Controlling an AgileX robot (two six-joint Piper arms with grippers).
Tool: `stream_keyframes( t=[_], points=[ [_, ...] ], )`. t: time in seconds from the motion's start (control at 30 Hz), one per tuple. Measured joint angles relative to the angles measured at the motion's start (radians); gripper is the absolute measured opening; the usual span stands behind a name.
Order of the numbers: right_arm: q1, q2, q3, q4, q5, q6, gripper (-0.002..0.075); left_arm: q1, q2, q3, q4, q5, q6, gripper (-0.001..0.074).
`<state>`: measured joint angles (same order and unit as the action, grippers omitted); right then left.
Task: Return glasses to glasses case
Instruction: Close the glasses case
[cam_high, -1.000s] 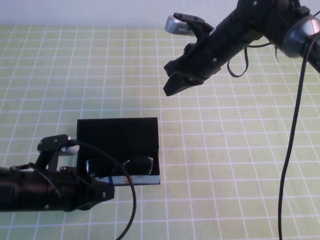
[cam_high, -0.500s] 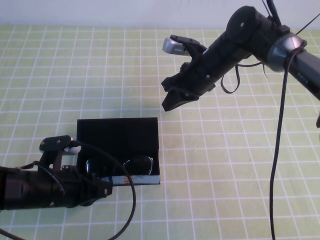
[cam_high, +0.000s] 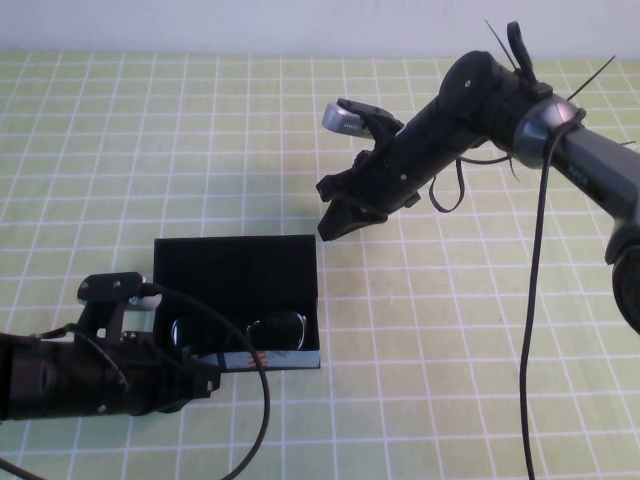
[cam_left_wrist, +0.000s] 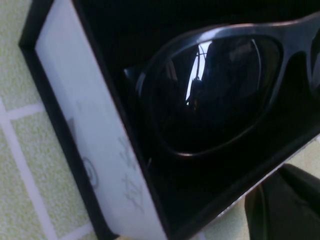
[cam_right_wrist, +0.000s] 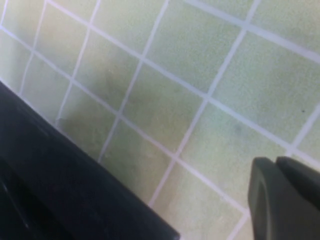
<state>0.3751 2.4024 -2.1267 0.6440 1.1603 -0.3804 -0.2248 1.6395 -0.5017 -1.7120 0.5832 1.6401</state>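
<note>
The black glasses case (cam_high: 236, 268) lies open on the green grid mat, its lid up at the back. The black glasses (cam_high: 240, 330) lie inside it, behind the white front strip (cam_high: 262, 359). My left gripper (cam_high: 205, 380) is shut and empty, low at the case's front left corner. The left wrist view shows one lens of the glasses (cam_left_wrist: 215, 95), the white strip (cam_left_wrist: 85, 140) and the gripper (cam_left_wrist: 260, 200) beside the case wall. My right gripper (cam_high: 333, 218) is shut and empty, hovering just beyond the case's far right corner. The right wrist view shows that gripper (cam_right_wrist: 274, 172) and the case edge (cam_right_wrist: 60, 185).
The green grid mat (cam_high: 450, 340) covers the table. The right arm's black cable (cam_high: 530, 330) hangs down across the right side. The left arm's cable (cam_high: 262, 400) loops in front of the case.
My right gripper has come down and towards the case's far right corner. My left gripper has drawn back slightly to the left. The glasses and case have not moved.
</note>
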Motion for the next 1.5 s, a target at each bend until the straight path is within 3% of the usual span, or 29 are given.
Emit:
stream_keyframes(
  t=[0.8,1.5],
  points=[
    [0.000,0.036,0.000,0.158,0.048,-0.097,-0.0011,0.000,0.000,0.000,0.000,-0.004,0.000,-0.0002],
    [0.113,-0.085,0.026,0.043,0.055,-0.090,-0.0011,0.000,0.000,0.000,0.000,-0.004,0.000,-0.0002]
  ],
)
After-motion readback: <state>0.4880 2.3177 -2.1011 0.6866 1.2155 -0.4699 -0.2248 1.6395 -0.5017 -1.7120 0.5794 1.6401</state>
